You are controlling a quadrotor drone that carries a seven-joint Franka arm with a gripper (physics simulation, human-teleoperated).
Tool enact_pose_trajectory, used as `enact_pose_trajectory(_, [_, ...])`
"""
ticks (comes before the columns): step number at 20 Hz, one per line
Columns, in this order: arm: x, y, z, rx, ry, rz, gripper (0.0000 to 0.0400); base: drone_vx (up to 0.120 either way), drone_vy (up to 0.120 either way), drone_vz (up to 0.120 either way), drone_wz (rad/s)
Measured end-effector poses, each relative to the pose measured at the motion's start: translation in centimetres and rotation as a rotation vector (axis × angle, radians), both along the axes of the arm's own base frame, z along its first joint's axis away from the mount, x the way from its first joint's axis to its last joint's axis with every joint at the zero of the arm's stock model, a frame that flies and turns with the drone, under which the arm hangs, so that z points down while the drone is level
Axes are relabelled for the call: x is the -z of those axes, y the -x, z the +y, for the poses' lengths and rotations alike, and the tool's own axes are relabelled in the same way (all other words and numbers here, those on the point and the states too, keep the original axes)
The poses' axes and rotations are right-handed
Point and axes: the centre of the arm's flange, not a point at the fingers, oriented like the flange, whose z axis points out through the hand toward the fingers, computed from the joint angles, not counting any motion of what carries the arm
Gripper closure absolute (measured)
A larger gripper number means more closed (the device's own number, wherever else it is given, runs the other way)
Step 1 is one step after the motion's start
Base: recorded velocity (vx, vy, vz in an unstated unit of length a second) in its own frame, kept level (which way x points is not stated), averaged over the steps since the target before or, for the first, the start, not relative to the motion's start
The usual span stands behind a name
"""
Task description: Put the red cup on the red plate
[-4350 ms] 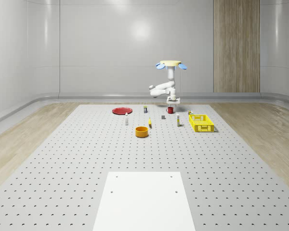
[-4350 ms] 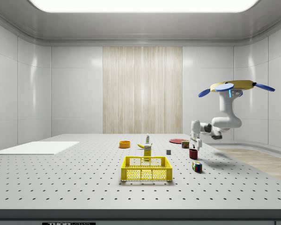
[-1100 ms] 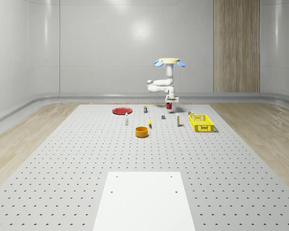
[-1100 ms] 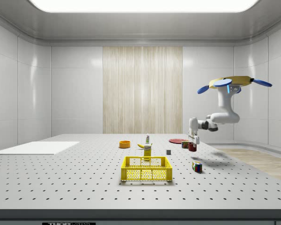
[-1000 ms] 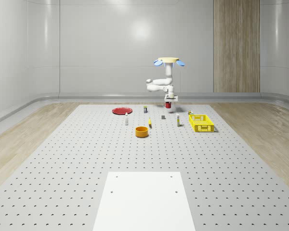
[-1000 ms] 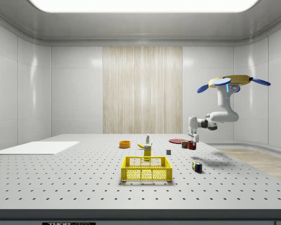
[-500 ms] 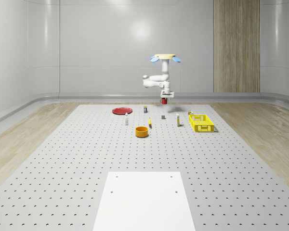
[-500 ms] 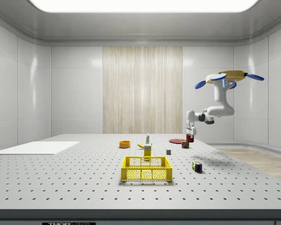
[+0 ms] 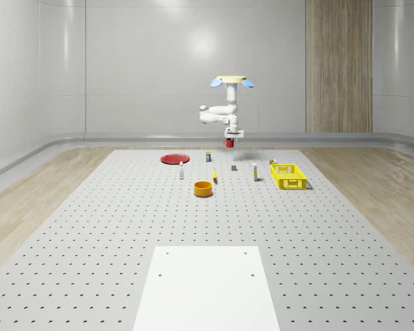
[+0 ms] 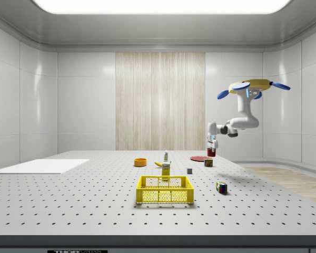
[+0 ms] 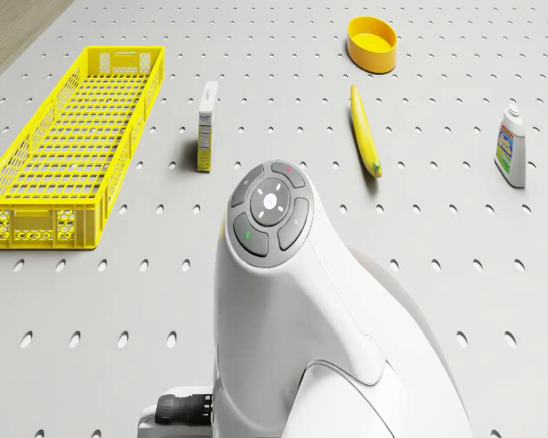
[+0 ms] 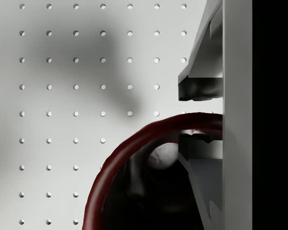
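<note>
Whole-scene and side cameras (both distant) share the yellow crate (image 9: pixel 288 176).

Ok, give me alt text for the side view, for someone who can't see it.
The drone hovers high over the table's far right end, its arm bent down so the gripper holds the red cup in the air, well short of the red plate. In front stand a yellow crate, a carton and an orange bowl.

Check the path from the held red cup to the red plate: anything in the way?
Nothing visible blocks it. The gripper holds the red cup in the air, well above the table; the drone hovers above. The red plate lies toward the whole-scene view's left. The small can sits low, under that line.
</note>
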Motion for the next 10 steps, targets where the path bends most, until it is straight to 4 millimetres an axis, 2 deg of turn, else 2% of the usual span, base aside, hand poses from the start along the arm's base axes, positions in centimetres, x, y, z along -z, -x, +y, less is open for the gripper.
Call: enact_pose_trajectory(10, [0.0,0.0,0.0,0.0,0.0,0.0,0.0301,0.0,-0.12,0.0,0.0])
